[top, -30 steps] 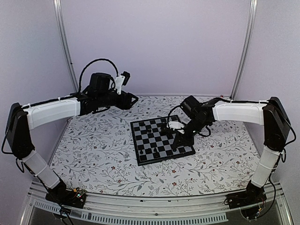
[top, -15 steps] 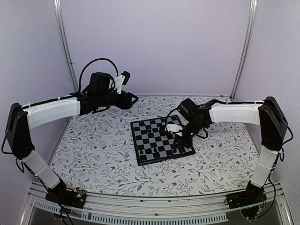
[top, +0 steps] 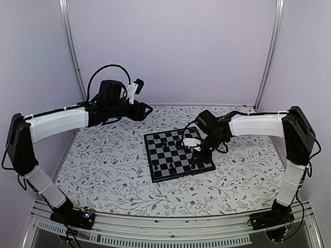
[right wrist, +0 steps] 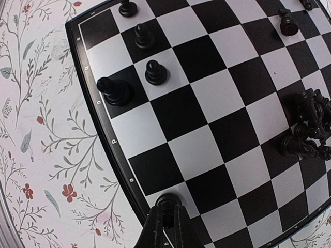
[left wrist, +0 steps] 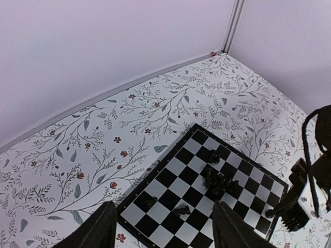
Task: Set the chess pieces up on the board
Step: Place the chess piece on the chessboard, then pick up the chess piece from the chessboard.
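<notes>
The board [top: 178, 154] lies mid-table with black and pale checks. My right gripper [right wrist: 166, 226] is shut on a black chess piece [right wrist: 166, 202] that stands on a pale square at the board's edge [right wrist: 111, 142]; it shows in the top view at the board's near right edge [top: 196, 160]. Several pieces stand upright along that edge [right wrist: 115, 91], [right wrist: 155, 72], [right wrist: 144, 36]. A heap of fallen pieces [right wrist: 309, 128] lies further in, also in the left wrist view [left wrist: 220, 181]. My left gripper [left wrist: 165, 227] is open and empty, held high over the back left of the board [left wrist: 170, 201].
The table has a floral cloth [top: 103, 165]. Pale walls and metal posts [top: 72, 57] close the back and sides. The right arm [top: 258, 124] reaches over the table's right side. My left arm [top: 57, 124] hangs above the back left.
My right gripper has moved a little lower and nearer along the board's right edge with the piece in it. The left arm has not moved.
</notes>
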You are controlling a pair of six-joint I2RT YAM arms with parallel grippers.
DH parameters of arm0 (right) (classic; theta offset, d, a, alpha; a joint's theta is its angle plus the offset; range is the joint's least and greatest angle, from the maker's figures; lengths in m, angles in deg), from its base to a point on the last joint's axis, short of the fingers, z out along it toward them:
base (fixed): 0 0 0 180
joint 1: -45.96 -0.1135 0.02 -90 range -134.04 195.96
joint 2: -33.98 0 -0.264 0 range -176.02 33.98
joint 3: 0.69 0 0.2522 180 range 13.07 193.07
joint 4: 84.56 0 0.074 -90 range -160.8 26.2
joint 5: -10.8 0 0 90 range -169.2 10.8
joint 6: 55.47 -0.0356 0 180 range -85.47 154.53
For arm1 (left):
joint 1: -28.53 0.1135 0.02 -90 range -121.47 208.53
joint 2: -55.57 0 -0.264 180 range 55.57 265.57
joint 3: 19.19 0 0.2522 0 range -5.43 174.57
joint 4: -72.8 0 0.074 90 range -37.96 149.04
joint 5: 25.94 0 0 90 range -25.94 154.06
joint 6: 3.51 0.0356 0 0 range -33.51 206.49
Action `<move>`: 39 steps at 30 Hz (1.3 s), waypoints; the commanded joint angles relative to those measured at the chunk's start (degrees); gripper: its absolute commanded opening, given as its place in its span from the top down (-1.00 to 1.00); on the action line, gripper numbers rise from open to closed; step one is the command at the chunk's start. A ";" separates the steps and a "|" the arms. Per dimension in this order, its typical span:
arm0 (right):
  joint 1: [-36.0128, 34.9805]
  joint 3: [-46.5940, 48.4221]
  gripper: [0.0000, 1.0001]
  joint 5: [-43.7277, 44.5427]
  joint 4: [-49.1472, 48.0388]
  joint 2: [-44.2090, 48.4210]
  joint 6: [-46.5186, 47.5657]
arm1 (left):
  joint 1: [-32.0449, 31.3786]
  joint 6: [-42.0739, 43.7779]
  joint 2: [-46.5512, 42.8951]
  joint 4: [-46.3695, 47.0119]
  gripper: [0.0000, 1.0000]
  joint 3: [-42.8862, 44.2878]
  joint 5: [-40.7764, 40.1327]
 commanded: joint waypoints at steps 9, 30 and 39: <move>-0.43 0.44 0.84 1.02 -0.65 -1.30 -0.45 | 0.78 0.65 0.41 -0.25 -0.31 1.70 0.75; 6.01 16.85 0.55 -1.78 4.00 -5.14 -4.12 | 0.69 0.42 0.93 -1.07 -0.31 2.30 2.13; 6.18 19.68 0.62 1.03 2.81 -11.05 -4.78 | 0.69 0.36 1.01 -1.35 -0.31 2.49 2.57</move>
